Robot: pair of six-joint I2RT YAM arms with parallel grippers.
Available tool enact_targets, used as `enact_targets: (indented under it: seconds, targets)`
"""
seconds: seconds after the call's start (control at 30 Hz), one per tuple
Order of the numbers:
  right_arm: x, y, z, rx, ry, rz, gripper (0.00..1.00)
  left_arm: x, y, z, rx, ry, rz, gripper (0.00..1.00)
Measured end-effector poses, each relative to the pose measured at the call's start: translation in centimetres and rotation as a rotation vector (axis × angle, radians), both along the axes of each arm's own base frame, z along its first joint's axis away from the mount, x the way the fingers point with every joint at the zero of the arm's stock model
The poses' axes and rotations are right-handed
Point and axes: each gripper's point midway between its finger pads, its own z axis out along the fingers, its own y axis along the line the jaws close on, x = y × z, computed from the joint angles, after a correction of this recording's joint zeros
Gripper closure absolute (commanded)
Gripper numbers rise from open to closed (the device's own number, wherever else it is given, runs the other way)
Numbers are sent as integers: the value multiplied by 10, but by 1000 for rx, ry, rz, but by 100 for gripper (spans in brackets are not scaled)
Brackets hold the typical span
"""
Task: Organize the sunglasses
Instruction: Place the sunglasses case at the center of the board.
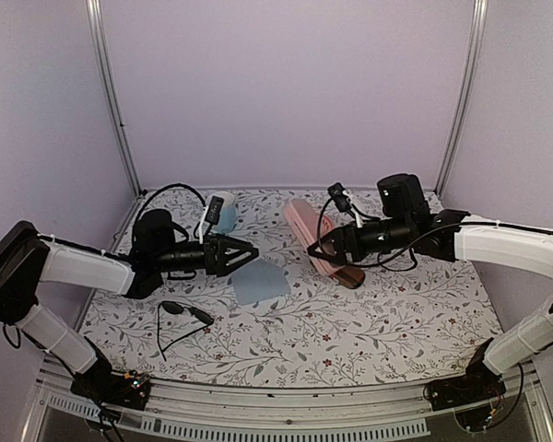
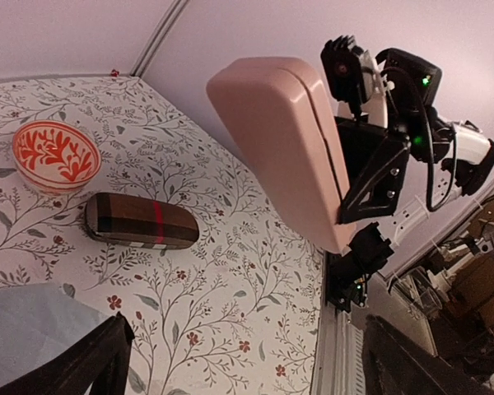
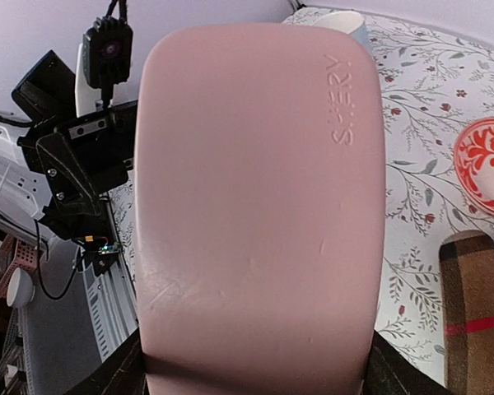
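- Black sunglasses [image 1: 180,310]: flat on bench [image 1: 369,341], near-left area, thin arms unfolded toward near edge. Nothing touching them. No brand legible.
- Blue-grey cloth [image 1: 260,283]: flat on bench, mid, just beyond the glasses.
- L tool [image 1: 247,255]: jaws wide apart, empty, over cloth's far-left edge, pointing toward R arm.
- Brown case [image 2: 140,220]: plaid w/ red band, closed, lying on bench just below R tool. No writing readable.
- R tool [image 1: 321,247]: clamped on pink case [image 3: 255,206], which is closed and held tilted above bench. Embossed letters on shell, approx. "S?ERY"; 2nd char unclear.
- Bowl [image 2: 56,155]: white w/ red leaf pattern, upright, near brown case, not touching.
- Cup [image 1: 223,212]: white/blue, far-left of bench, behind L tool.
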Motion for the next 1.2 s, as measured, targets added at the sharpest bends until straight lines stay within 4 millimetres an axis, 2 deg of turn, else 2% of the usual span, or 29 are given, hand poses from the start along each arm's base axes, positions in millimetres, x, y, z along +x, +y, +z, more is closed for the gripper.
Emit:
enact_targets:
  seconds: [0.1, 0.23, 0.5, 0.77, 0.87, 1.0, 1.1, 1.2]
  targets:
    - [-8, 21, 2, 17, -3, 57, 58, -5, -9, 7, -22, -21, -30, 1]
    - [-15, 41, -1, 16, 6, 90, 58, -3, -11, 7, -22, -19, -7, 2]
    - [-35, 71, -11, 43, 49, 150, 59, -9, -24, 5, -43, 1, -12, 6]
    - [-38, 78, -10, 70, 72, 146, 59, -10, -27, 8, -85, 13, -16, 8]
    - [-36, 77, -15, 49, 81, 109, 59, -7, -26, 8, -89, 21, 6, 8]
    - [-25, 63, -39, -19, 131, -20, 59, 0, -16, -5, -52, 57, 94, 8]
    - [-27, 44, -76, -98, 211, -122, 58, 6, -5, -18, -1, 94, 176, 8]
    - [-37, 22, -114, -203, 305, -223, 57, 11, 0, -28, 48, 110, 235, 8]
